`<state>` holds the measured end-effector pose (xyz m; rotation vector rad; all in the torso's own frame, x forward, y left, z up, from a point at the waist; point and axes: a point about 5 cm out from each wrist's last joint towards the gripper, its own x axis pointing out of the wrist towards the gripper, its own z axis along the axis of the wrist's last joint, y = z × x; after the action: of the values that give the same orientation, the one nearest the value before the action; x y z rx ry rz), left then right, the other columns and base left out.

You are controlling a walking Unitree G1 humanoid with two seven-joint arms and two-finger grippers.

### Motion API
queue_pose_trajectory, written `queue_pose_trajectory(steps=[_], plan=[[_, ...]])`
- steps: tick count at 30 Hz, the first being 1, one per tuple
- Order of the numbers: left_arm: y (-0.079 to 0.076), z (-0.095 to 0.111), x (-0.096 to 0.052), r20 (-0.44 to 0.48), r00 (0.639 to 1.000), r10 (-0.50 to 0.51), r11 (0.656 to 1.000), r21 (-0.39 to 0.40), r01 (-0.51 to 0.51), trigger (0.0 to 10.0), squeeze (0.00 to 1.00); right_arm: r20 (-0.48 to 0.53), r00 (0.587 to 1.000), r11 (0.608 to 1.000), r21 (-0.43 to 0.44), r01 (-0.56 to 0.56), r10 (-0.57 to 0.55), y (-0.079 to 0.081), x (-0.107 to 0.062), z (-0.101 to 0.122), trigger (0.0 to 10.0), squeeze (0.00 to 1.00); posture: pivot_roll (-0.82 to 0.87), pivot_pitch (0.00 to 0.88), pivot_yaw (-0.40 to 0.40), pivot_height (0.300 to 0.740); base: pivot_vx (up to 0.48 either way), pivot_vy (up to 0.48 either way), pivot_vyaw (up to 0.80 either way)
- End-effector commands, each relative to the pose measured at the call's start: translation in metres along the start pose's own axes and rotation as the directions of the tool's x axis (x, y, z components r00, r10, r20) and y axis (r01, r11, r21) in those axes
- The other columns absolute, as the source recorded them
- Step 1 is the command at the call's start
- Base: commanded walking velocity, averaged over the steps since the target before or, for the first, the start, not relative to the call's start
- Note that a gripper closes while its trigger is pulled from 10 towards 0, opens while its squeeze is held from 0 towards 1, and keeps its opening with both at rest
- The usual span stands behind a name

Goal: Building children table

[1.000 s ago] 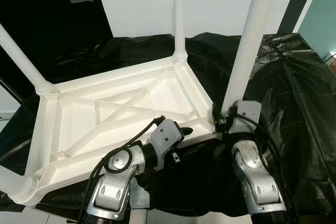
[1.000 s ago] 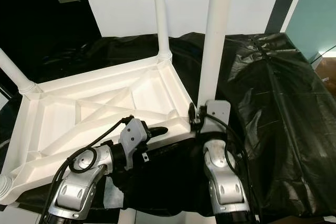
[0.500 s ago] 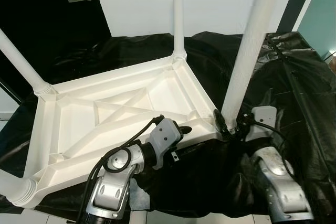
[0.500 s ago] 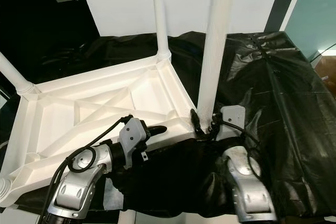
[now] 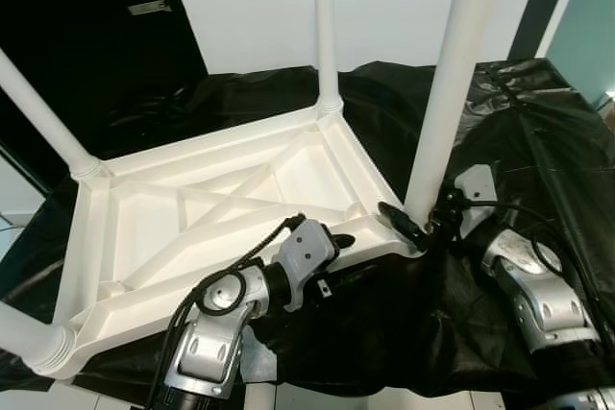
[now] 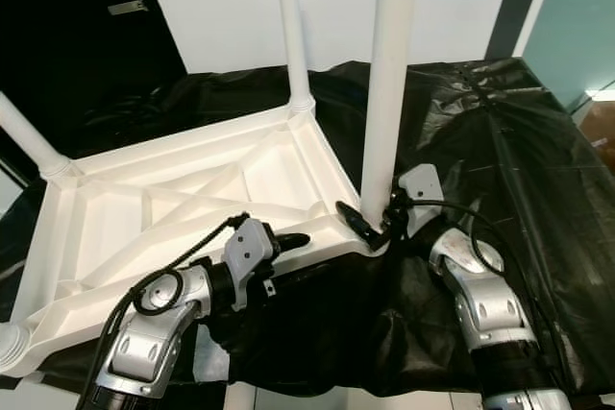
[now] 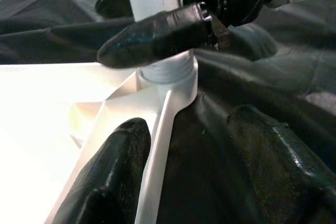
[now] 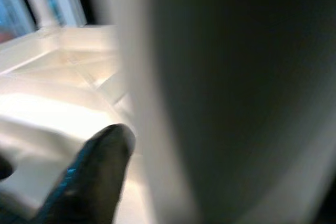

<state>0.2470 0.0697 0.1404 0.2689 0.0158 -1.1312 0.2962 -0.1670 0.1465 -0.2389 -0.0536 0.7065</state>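
White table (image 5: 207,213) upturned, legs (image 5: 452,84) vertical

No readable text from where I'm driving.

I can make out no lettering, label, brand, number or sign on anything in front of me, in either the head views or the wrist views.
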Motion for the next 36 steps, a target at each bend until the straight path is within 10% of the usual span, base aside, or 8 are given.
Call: queue_pose_trajectory(steps=[1,2,14,15,16,28,34,36], plan=[[0.009,-0.002,0.000,-0.018,0.990,0.140,0.990,0.017,-0.140,10.0,0.00,-0.025,0.998,0.998,-0.005,-0.058,0.058,0.004,0.003,-0.005,4.6,0.00,-0.08,0.000,0.089,0.740,0.000,0.000,0.00],[0.010,-0.002,0.000,-0.017,0.990,0.140,0.990,0.017,-0.140,10.0,0.00,-0.035,0.996,0.996,-0.006,-0.088,0.088,0.006,0.004,-0.007,0.0,0.00,-0.08,0.000,0.092,0.740,0.000,0.000,0.00],[0.010,-0.002,0.001,-0.012,0.991,0.131,0.991,0.026,-0.131,10.0,0.00,-0.063,0.995,0.997,-0.009,-0.080,0.079,0.000,-0.003,-0.017,0.0,0.00,-0.09,0.000,0.086,0.740,0.000,0.000,0.00],[0.009,-0.002,0.001,-0.012,0.991,0.130,0.991,0.026,-0.130,10.0,0.00,-0.066,0.996,0.998,-0.010,-0.057,0.056,-0.001,-0.004,-0.017,1.4,0.00,-0.09,0.000,0.083,0.740,0.000,0.000,0.00],[0.008,-0.003,0.001,-0.012,0.992,0.128,0.991,0.025,-0.128,10.0,0.00,-0.073,0.997,1.000,0.002,0.009,-0.009,-0.004,-0.006,-0.019,10.0,0.00,-0.09,0.000,0.080,0.740,0.000,0.000,0.00],[0.005,-0.004,0.001,-0.011,0.992,0.123,0.992,0.016,-0.123,10.0,0.00,-0.107,0.917,0.922,-0.002,0.386,-0.384,0.003,-0.010,-0.028,10.0,0.00,-0.10,0.000,0.083,0.740,0.000,0.000,0.00],[0.006,-0.002,0.002,-0.005,0.993,0.120,0.993,0.019,-0.120,10.0,0.00,-0.123,0.798,0.798,0.057,0.599,-0.590,0.013,-0.006,-0.027,10.0,0.00,-0.10,0.000,0.077,0.740,0.000,0.000,0.00],[0.006,-0.001,0.002,-0.003,0.992,0.123,0.992,0.019,-0.123,10.0,0.00,-0.152,0.706,0.701,0.091,0.707,-0.692,0.019,-0.003,-0.028,10.0,0.00,-0.09,0.000,0.074,0.740,0.000,0.000,0.00]])
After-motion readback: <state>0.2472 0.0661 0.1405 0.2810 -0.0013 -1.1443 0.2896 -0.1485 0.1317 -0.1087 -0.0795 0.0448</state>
